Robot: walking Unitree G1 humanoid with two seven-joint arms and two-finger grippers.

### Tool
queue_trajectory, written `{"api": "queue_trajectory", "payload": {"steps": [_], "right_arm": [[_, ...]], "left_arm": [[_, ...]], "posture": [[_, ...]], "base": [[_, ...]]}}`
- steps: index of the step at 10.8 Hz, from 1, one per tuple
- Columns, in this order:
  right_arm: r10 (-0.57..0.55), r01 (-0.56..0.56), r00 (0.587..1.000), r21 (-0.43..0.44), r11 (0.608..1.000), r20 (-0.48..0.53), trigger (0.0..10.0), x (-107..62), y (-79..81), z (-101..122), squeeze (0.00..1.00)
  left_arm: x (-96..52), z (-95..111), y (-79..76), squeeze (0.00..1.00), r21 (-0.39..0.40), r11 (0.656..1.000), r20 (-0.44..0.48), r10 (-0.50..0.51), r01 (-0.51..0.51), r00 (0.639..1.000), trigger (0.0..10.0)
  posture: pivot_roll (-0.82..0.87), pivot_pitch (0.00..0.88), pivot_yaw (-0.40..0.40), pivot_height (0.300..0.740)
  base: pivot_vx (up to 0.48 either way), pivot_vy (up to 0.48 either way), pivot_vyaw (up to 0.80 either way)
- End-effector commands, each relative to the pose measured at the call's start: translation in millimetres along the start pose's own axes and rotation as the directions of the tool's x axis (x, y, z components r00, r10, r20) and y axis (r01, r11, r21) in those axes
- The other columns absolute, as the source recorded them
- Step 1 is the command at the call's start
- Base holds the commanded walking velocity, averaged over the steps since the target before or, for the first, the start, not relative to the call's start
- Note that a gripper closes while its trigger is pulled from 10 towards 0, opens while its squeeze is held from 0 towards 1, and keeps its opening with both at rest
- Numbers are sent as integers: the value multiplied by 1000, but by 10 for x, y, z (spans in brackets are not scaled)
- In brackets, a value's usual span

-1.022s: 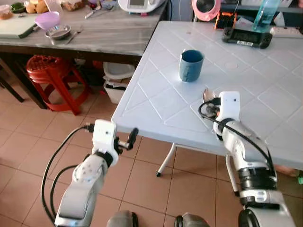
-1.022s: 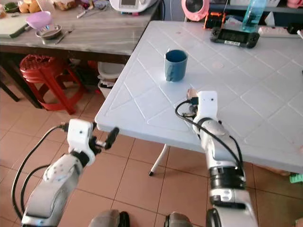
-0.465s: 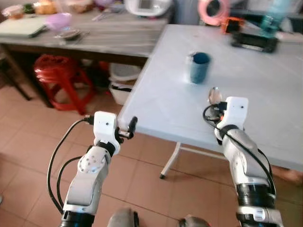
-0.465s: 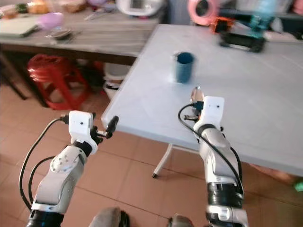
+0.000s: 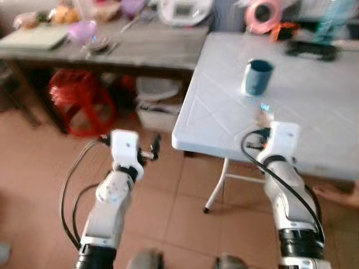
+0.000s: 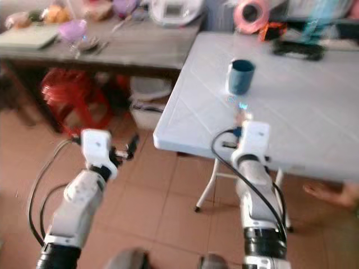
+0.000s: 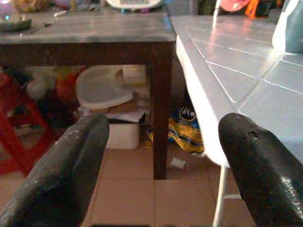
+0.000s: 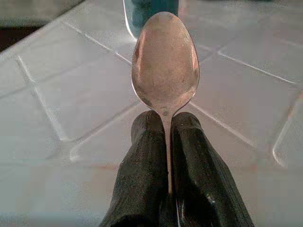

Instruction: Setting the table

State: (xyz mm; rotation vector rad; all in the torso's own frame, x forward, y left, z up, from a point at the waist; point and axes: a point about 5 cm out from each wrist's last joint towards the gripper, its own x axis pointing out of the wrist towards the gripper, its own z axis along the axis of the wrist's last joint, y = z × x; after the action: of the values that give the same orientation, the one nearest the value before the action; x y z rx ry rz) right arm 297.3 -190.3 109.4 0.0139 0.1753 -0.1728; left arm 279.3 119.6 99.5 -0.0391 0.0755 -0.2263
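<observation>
My right gripper (image 8: 164, 124) is shut on a metal spoon (image 8: 164, 59), whose bowl sticks out past the fingertips. It hovers over the near edge of the white plastic table (image 5: 320, 89). A blue cup (image 5: 257, 77) stands upright on that table beyond the spoon, and the cup's base (image 8: 152, 14) rises just behind the spoon's bowl in the right wrist view. My left gripper (image 5: 152, 150) is open with nothing between its fingers (image 7: 66, 170), held in the air to the left of the table's corner, above the tiled floor.
A dark wooden table (image 5: 118, 47) at the back left carries bowls, food and an appliance. Under it are a red stool (image 5: 76, 101) and a white bin (image 5: 159, 103). A black device (image 5: 311, 49) lies at the table's far side. Someone's foot (image 5: 336, 195) rests on the floor at right.
The camera has pulled back and swung, so the white table looks farther and the views are blurred. My right gripper still holds the spoon; my left gripper stays open.
</observation>
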Motion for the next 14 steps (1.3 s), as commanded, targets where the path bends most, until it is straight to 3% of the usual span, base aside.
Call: {"api": "queue_trajectory", "payload": {"steps": [1,2,3,5,8,14], "right_arm": [[42,-42,998,15,999,39,10000,12,163,81,0],[87,-88,995,21,996,46,10000,17,195,110,0],[146,-152,986,80,985,75,10000,-2,233,155,0],[161,-168,983,90,982,85,10000,-12,241,164,0],[171,-176,981,47,983,88,10000,-9,250,191,0],[135,-131,985,-44,990,112,10000,-28,219,164,0]], "left_arm": [[22,21,97,0,23,999,6,39,-39,999,10000],[49,61,88,0,34,999,25,37,-38,999,10000],[78,82,77,0,38,998,38,43,-45,998,10000],[88,72,54,0,42,998,42,39,-41,998,10000],[109,63,43,0,24,999,41,44,-45,998,10000],[98,74,33,0,27,999,64,31,-33,997,10000]], "posture": [[-30,0,45,740],[-34,0,47,740],[-38,0,48,740],[-44,0,47,740],[-51,0,46,740],[-53,0,49,740]], "base": [[270,398,0],[311,368,0],[360,315,0],[435,0,0],[432,0,0],[287,383,0]]}}
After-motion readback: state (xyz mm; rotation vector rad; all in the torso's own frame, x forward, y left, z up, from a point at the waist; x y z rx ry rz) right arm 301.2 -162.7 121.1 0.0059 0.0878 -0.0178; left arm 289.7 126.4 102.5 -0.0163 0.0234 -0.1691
